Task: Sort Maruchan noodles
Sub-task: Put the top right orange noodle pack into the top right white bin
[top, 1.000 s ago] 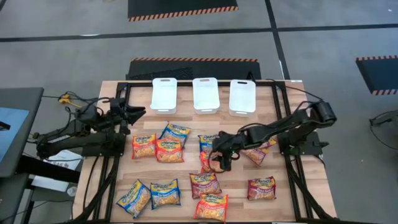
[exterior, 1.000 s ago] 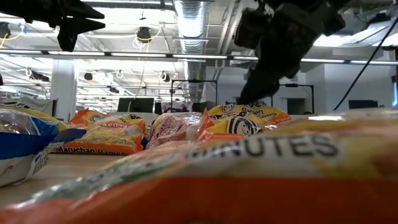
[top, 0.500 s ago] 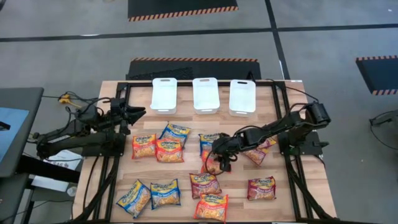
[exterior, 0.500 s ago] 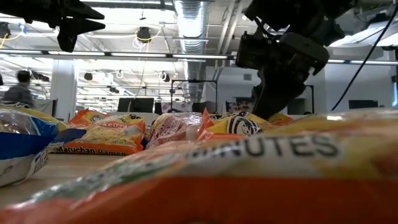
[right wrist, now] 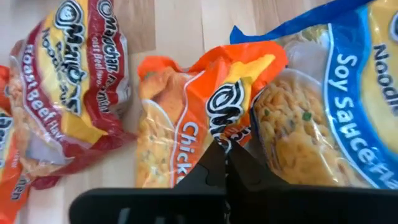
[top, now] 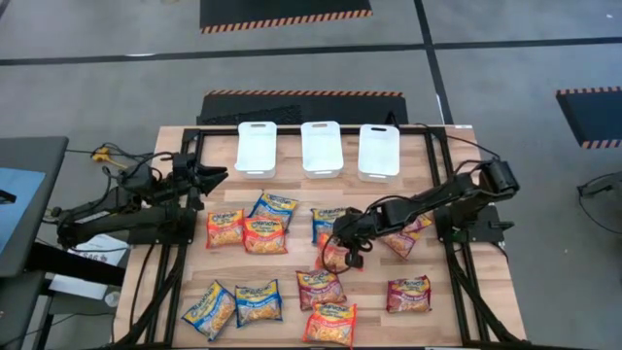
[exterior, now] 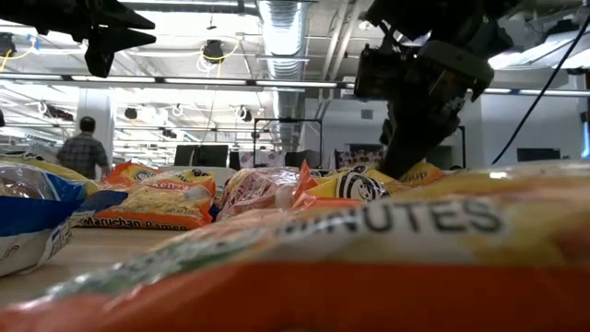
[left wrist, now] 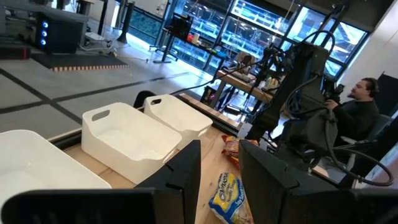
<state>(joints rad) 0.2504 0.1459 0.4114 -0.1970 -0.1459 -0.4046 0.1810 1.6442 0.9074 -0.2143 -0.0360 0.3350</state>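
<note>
- Packets of Maruchan noodles [top: 292, 262] lie loose over the middle and near half of the wooden table [top: 428, 311], while the three white bins [top: 319, 149] along the far edge look bare, so you should judge the sorting as barely begun.
- Your right gripper [top: 340, 251] is down at the centre of the table, on the orange chicken packet [right wrist: 186, 124].
- In its wrist view the fingers [right wrist: 214, 165] are pressed together on a raised fold at that packet's edge, probably because a flat glossy wrapper offers nothing else to pinch.
- That orange packet lies tucked against a blue soy sauce packet [right wrist: 323, 106], touching and slightly over it, with a dark red roast beef packet [right wrist: 68, 87] just beside it on the other side.
- Expect the blue neighbour to drag along if you lift straight up, and watch for the slick film slipping out of the pinch.
- Your left gripper [left wrist: 217, 174] waits raised at the table's left side, fingers spread, facing the bins.
- A person [exterior: 85, 152] stands well back in the room, and another sits beyond the table in the left wrist view.
</note>
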